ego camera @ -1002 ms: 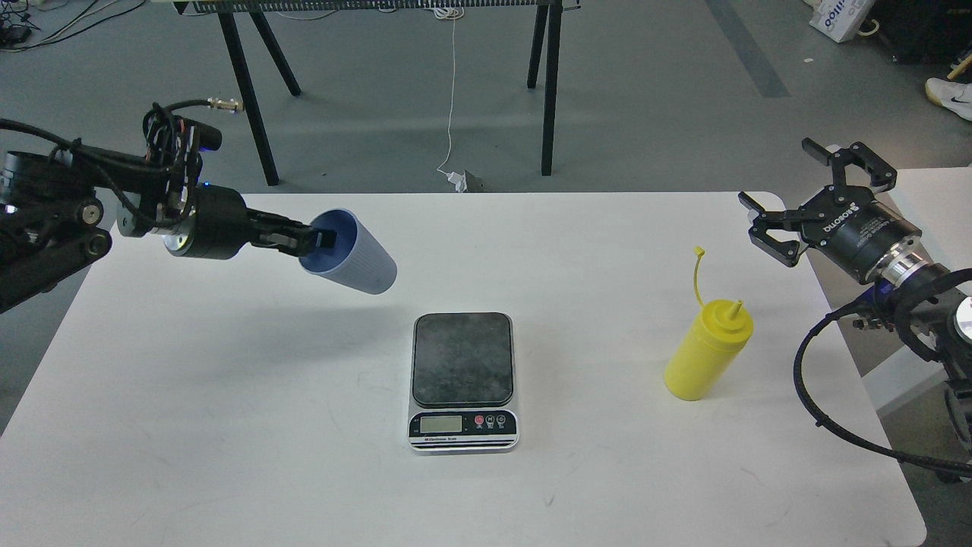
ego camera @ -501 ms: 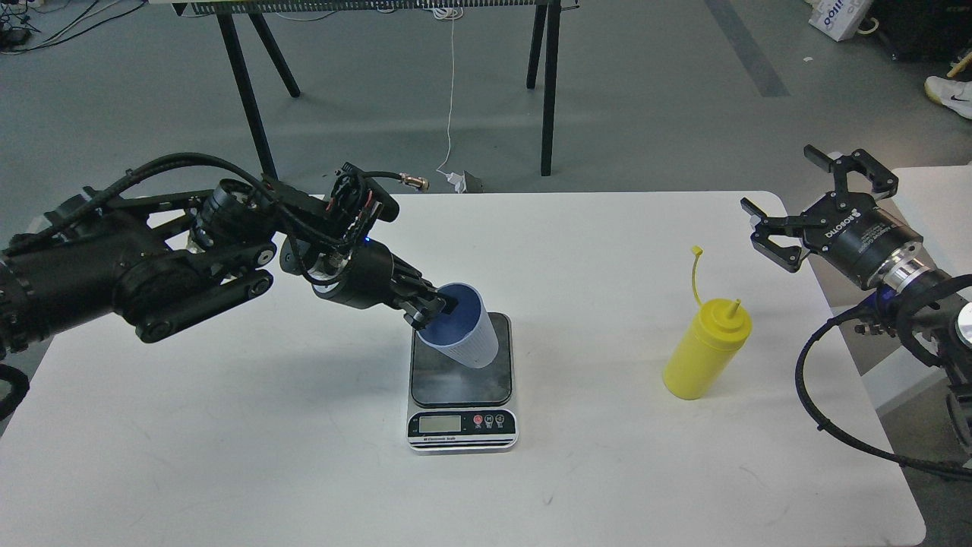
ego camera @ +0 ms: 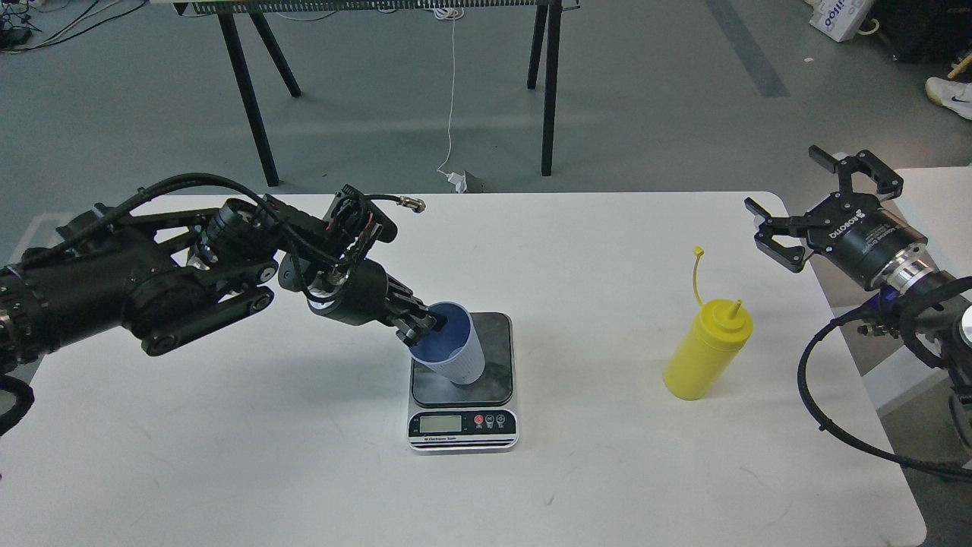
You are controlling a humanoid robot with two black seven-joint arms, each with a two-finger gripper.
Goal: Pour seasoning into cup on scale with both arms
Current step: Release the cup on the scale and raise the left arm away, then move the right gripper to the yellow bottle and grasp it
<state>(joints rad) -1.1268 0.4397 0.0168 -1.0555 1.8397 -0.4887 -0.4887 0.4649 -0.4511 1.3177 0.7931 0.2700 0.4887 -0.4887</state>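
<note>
Light-blue plastic cup (ego camera: pixel 449 343) sits on the dark grey plate of a digital kitchen scale (ego camera: pixel 463 384) at the centre of a white bench (ego camera: pixel 228 425), tilted slightly with its open mouth leaning toward 10 o'clock. The robot's left gripper (ego camera: pixel 422 325), reaching in from 9 o'clock on a black cabled arm, is clenched on the cup's rim, one finger inside the mouth and one outside. The cup's base appears to touch the plate, near its middle. The scale's silver-black front, with LCD display and small round buttons, faces 6 o'clock. At 3 o'clock from the scale, well apart from it, a yellow squeeze bottle of seasoning (ego camera: pixel 708 351) stands on the bench, its pointed nozzle uncapped and its thin cap strap rising above it. Beyond the bottle, at about 2 o'clock near the bench's edge, the right gripper (ego camera: pixel 816 196) hangs in the air with its fingers spread wide, grasping nothing.
</note>
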